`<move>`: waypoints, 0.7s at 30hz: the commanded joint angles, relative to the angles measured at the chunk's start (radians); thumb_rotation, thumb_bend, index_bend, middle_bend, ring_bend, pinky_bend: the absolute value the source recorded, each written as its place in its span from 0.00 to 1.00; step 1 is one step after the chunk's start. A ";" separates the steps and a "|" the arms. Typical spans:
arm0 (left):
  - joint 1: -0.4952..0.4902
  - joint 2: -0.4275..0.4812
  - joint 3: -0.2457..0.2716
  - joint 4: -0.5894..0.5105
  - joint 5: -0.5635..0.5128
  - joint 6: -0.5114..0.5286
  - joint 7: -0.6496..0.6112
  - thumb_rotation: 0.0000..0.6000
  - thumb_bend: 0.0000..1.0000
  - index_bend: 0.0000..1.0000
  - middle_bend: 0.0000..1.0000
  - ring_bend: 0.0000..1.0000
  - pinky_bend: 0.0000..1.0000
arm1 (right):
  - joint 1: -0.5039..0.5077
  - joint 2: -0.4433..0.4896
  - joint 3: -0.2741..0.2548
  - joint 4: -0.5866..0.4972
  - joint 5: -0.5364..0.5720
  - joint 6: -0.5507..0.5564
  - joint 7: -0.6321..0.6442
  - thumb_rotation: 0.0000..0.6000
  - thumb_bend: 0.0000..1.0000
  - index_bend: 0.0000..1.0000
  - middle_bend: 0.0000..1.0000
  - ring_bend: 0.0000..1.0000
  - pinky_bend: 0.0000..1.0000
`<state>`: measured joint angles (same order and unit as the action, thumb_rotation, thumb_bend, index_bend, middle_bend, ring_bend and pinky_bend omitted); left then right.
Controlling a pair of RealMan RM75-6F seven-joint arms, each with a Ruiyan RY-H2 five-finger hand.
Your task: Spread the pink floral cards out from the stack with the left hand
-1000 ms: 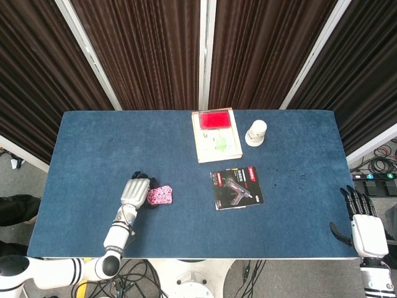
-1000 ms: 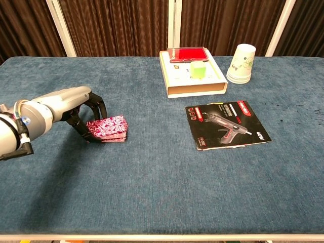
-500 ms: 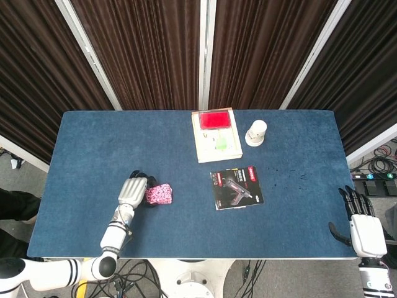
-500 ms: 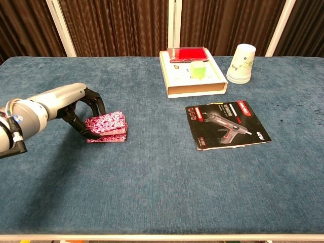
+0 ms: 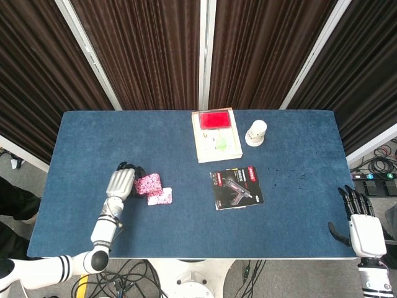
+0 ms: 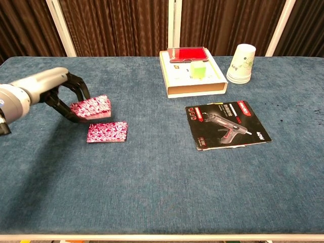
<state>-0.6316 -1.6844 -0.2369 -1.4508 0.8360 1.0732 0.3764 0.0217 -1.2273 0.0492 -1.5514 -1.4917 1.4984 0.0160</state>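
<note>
You lifted your left hand (image 6: 65,96) up and away from where the stack had sat a second before, and part of the stack came with it. That hand pinched a bunch of pink floral cards (image 6: 91,107) between thumb and fingers, held tilted above the blue table (image 6: 167,182). One pink floral card (image 6: 107,131) had stayed behind, lying flat on the cloth just under and beside the lifted bunch, not touching it. From the head view, the held bunch (image 5: 149,184) and the flat card (image 5: 160,197) sat near the table's left front part.

Your right hand (image 5: 362,225) hung off the table's right front corner, fingers straight and apart, holding nothing.

Farther back lay a glue gun package (image 6: 227,124), a shallow box (image 6: 195,86) with a red thing and a green block on top, and a paper cup (image 6: 242,63) turned upside down.
</note>
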 commanded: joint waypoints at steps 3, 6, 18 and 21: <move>0.006 0.020 -0.021 0.059 -0.006 -0.007 -0.033 1.00 0.28 0.54 0.54 0.19 0.09 | 0.000 0.003 0.001 -0.010 0.001 0.001 -0.012 1.00 0.23 0.00 0.00 0.00 0.00; 0.009 0.021 -0.027 0.102 0.000 -0.017 -0.061 1.00 0.28 0.54 0.54 0.19 0.09 | 0.000 0.004 0.000 -0.018 0.000 0.002 -0.021 1.00 0.23 0.00 0.00 0.00 0.00; 0.022 -0.004 -0.016 0.234 0.019 -0.064 -0.125 1.00 0.28 0.54 0.54 0.21 0.09 | 0.002 0.003 0.000 -0.028 0.008 -0.006 -0.045 1.00 0.23 0.00 0.00 0.00 0.00; 0.024 -0.016 -0.012 0.259 0.027 -0.072 -0.135 1.00 0.28 0.53 0.53 0.21 0.08 | 0.002 0.003 0.002 -0.029 0.013 -0.009 -0.046 1.00 0.23 0.00 0.00 0.00 0.00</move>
<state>-0.6090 -1.6949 -0.2507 -1.1993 0.8594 1.0061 0.2471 0.0241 -1.2240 0.0510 -1.5806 -1.4783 1.4895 -0.0304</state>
